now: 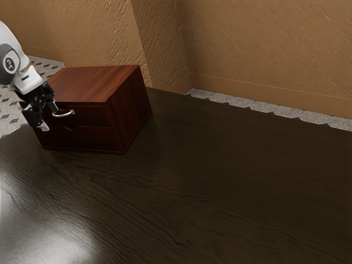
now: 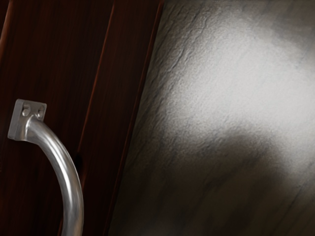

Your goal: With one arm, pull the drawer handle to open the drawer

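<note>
The gripper (image 1: 43,114) sits right at the near end of the curved metal handle (image 2: 61,164); I cannot tell whether it is closed on it. Just beyond the handle is the upper drawer (image 1: 91,115) front of the dark red cabinet (image 1: 102,82), which stands on the dark table (image 1: 220,187). Farther off rises the tan wall (image 1: 247,38).

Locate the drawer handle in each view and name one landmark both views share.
Exterior view: the handle is a small silver curve on the front of the wooden cabinet, near that view's left edge.
Wrist view: the handle is the curved metal bar bolted to the dark drawer front, close to the camera.
Shared landmark: the dark glossy table beside the cabinet.
</note>
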Tool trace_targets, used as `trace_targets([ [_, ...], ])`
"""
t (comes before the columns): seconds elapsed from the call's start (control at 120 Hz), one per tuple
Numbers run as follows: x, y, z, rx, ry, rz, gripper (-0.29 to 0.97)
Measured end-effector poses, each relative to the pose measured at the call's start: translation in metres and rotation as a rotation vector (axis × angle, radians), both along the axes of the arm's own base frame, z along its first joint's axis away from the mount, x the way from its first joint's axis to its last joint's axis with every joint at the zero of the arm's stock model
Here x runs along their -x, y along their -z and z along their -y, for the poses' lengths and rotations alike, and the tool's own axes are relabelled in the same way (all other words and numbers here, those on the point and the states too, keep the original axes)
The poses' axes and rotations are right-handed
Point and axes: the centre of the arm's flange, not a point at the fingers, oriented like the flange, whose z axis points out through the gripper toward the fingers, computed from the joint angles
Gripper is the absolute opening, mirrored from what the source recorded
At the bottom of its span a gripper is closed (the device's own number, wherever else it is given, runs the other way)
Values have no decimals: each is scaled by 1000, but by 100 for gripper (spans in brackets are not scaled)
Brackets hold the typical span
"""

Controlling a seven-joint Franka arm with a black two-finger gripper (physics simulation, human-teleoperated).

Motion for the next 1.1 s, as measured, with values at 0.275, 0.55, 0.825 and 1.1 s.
trace_targets([
  [0.275, -2, 7, -1, -2, 20, -3, 66],
  [0.55, -4, 12, -3, -2, 32, -5, 57],
  [0.825, -3, 12, -3, -3, 38, -6, 44],
  [1.1, -2, 12, -3, 8, 38, -10, 32],
])
